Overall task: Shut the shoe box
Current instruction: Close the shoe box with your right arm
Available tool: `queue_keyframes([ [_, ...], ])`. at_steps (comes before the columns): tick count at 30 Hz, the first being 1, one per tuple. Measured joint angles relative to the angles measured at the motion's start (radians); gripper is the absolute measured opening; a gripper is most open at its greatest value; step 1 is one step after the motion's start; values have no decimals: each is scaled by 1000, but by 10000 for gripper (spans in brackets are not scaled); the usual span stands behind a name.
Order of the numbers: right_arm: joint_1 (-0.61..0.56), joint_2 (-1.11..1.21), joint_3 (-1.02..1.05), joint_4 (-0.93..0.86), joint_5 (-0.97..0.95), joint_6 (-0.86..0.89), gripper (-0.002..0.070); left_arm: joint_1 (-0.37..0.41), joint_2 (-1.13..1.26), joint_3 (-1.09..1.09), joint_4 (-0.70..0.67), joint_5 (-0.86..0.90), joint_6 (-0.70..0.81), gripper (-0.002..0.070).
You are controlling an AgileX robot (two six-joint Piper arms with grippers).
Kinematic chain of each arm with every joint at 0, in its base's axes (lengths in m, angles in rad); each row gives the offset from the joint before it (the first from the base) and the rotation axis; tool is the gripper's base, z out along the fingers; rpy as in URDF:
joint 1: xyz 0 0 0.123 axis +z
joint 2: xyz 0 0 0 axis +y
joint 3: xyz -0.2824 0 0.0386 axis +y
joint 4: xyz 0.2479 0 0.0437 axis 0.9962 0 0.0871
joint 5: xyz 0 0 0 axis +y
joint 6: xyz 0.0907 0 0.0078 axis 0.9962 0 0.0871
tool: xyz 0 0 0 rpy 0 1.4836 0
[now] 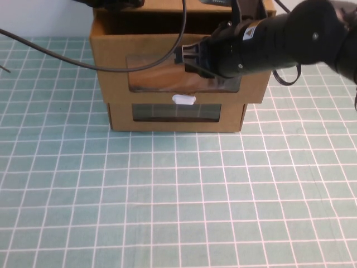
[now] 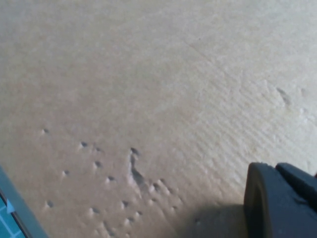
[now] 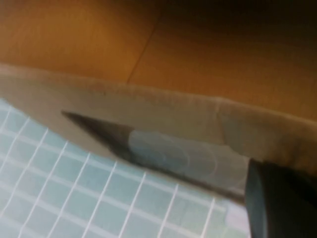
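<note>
The shoe box (image 1: 167, 56) is the upper brown cardboard box of a stack of two. Its drawer stands pulled out toward me, with a wide clear window (image 1: 162, 78) and a small white tab (image 1: 184, 100) below it. My right gripper (image 1: 191, 58) reaches in from the right and lies against the drawer's front at the window. The right wrist view shows the drawer's front edge (image 3: 163, 109) and the window (image 3: 173, 153) close up. My left gripper (image 1: 114, 3) is over the top of the box, at its left part. In its wrist view it rests close to bare cardboard (image 2: 148, 99).
The narrower matching box (image 1: 175, 117) sits under the shoe box, shut, on the teal grid mat (image 1: 178, 195). A black cable (image 1: 83, 64) hangs across the left part of the shoe box's front.
</note>
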Motion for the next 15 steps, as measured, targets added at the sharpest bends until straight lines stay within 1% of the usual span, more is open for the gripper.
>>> queue_keyframes([
  [4,-4,6,-51,95,112,-101,-11,0,0,0,0,4,0,-5],
  [6,-4,6,-66,143,138,-147,-11,0,0,0,-2,4,0,-5],
  [15,-5,6,-74,163,58,-191,-11,0,0,0,-10,11,0,-5],
])
